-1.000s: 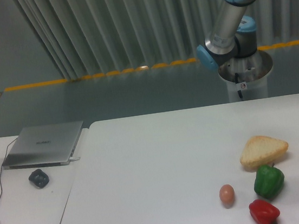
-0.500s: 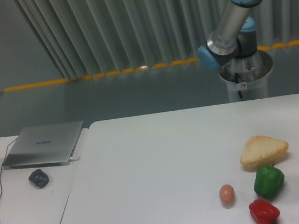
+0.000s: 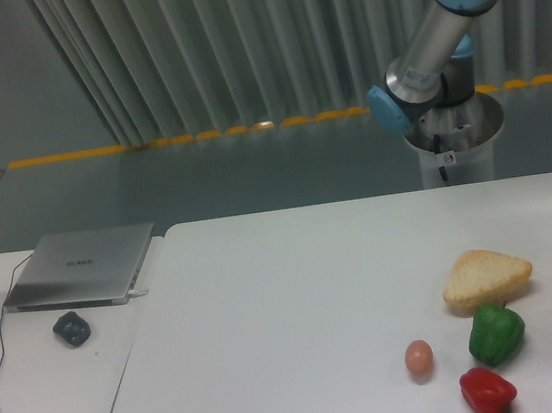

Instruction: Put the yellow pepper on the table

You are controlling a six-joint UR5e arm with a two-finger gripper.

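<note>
The yellow pepper is out of view in this frame. The large white table (image 3: 287,296) fills the lower middle and right of the camera view. Only the arm's blue-jointed elbow and silver links (image 3: 435,26) show at the upper right, rising from a pedestal behind the table. My gripper is outside the frame.
A green pepper (image 3: 496,333), a red pepper (image 3: 488,392), a brown egg (image 3: 418,357) and a wedge of bread (image 3: 484,278) sit near the table's right front. On the side desk at left lie a silver laptop (image 3: 82,266) and a dark small object (image 3: 71,328).
The arm's upper joint has swung a little to the right across the frames. Nothing on the table has moved.
</note>
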